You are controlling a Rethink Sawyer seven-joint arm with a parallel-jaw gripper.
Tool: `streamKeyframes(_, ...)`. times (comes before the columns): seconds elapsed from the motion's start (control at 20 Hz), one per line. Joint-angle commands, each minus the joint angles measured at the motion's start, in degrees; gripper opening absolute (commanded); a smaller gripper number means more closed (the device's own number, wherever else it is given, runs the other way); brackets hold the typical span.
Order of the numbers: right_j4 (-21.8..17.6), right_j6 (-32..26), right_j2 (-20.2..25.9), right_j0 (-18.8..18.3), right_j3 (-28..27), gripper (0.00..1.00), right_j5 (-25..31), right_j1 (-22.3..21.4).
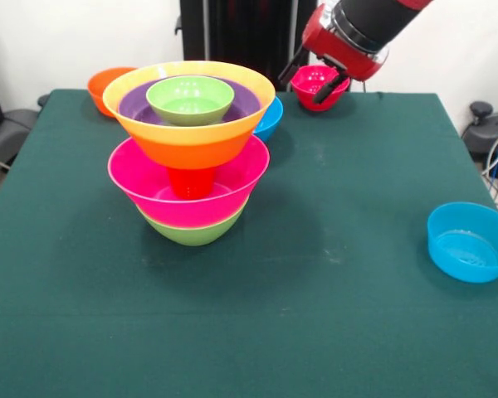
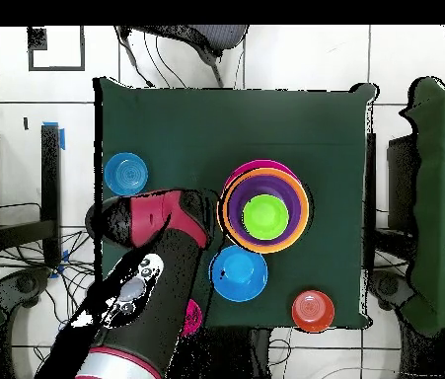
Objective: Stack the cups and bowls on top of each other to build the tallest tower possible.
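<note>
Front view: a green-covered worktop [image 1: 332, 274] carries a tower [image 1: 191, 153] of nested plastic ware, left of centre. A green bowl [image 1: 195, 233] sits lowest, with a large pink bowl [image 1: 149, 184] resting inside it. An upturned red-orange cup [image 1: 191, 182] stands in the pink bowl and props up a large orange bowl [image 1: 187, 141] with a yellow rim. Inside that lies a purple bowl [image 1: 133, 106], and a small light green bowl [image 1: 190, 98] sits on top. Behind the tower, a blue bowl [image 1: 270, 120] peeks out at the right and an orange bowl [image 1: 106, 85] at the left. A second blue bowl [image 1: 469, 242] stands alone near the worktop's right edge. At the top right the red and black arm reaches down; its pincer [image 1: 311, 81] hangs in front of a small red-pink bowl [image 1: 319, 83] at the far edge, one dark finger across the bowl's front and the other off to its upper left, though I cannot tell whether they touch it

Overhead view: the tower [image 2: 264, 209] shows as rings, with the light green bowl [image 2: 264, 216] at the centre. One blue bowl [image 2: 239, 273] lies just beside the tower, another [image 2: 125, 173] well apart at the left. The orange bowl [image 2: 312, 310] sits near the worktop's bottom right corner. The arm [image 2: 152, 286] covers the pincer, and only a sliver of the red-pink bowl [image 2: 193, 316] shows beside it
</note>
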Motion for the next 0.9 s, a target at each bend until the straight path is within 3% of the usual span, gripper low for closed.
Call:
streamKeyframes(0.05, -1.10, 10.97, 2.25, 1.25, 4.52, 1.00, -4.37, 3.01)
streamKeyframes(0.9, -0.78, 11.64, 1.08, 2.52, 11.17, 1.00, -9.13, 3.18)
